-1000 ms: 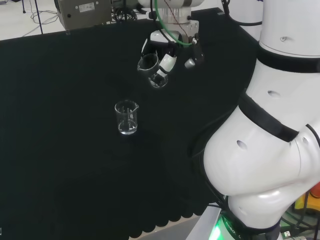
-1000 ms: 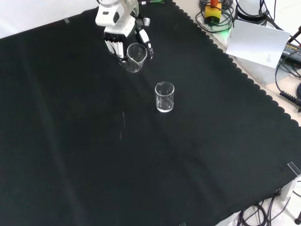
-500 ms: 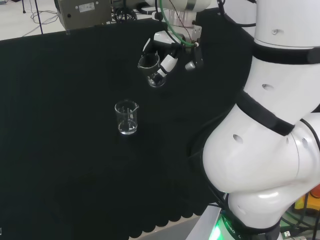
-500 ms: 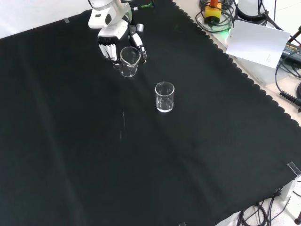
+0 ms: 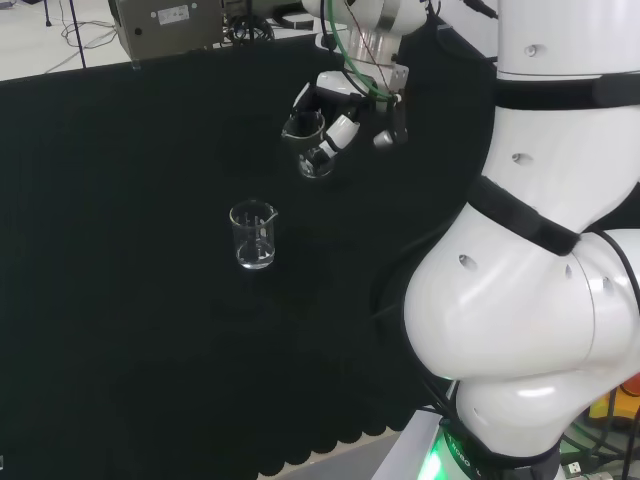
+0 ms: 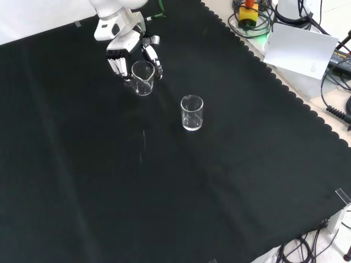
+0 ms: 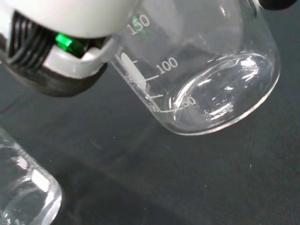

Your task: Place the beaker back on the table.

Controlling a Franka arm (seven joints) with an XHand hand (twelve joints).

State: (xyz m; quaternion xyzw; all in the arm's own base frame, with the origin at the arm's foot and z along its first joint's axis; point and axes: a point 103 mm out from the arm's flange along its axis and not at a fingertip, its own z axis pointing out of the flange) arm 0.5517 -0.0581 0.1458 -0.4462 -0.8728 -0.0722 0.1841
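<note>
In the front view, my hand (image 6: 122, 48) is curled round the held beaker (image 6: 142, 78), carrying it tilted above the desk (image 6: 82, 181), with its base clear of the cloth. A second beaker (image 6: 192, 113) stands upright at about four o'clock from it, near but apart. I judge the tilt the main risk: released like this, the glass could land on its edge, tip and roll. If I drift toward four o'clock while lowering, I could clip the standing beaker and knock it over.
</note>
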